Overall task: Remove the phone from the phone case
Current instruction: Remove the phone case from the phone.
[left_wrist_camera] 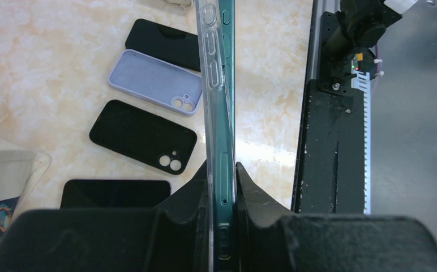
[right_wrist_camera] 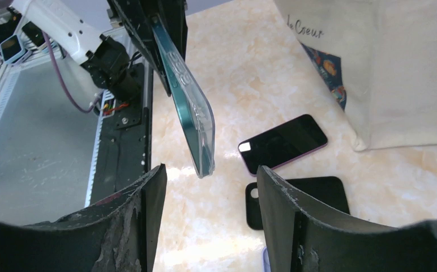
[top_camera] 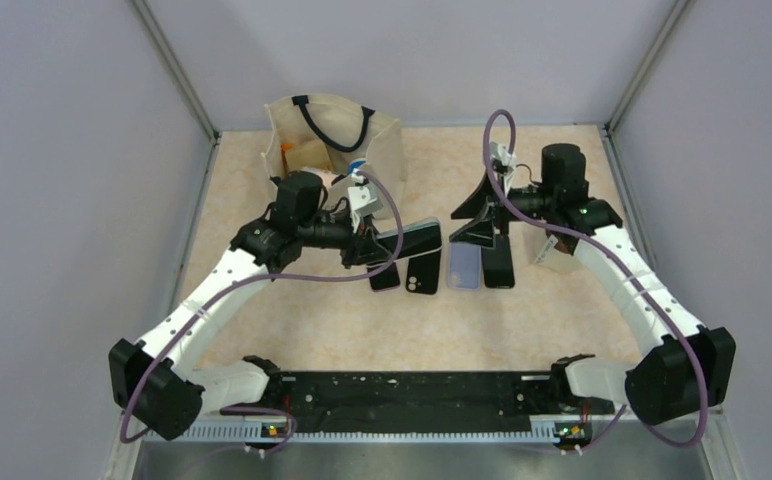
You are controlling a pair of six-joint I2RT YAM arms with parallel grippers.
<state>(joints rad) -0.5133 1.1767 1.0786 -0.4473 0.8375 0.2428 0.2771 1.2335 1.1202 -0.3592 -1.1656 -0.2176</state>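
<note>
I see left gripper (left_wrist_camera: 223,173) clamped on the phone (left_wrist_camera: 227,85) in its clear case (left_wrist_camera: 209,68), right gripper (right_wrist_camera: 209,180) jaws apart near its free end.

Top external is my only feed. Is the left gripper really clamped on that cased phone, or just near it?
Observer: Clamped. In the left wrist view the left gripper is shut on the teal phone, held edge-on, with the clear case on one side of it.
Operator: And the right gripper, has it got the other end?
Observer: No. In the right wrist view the right gripper is open; the phone's free corner shows between its fingers, touching neither.
Operator: Is the case off at that corner?
Observer: Yes, the clear case has come away from that corner.
</note>
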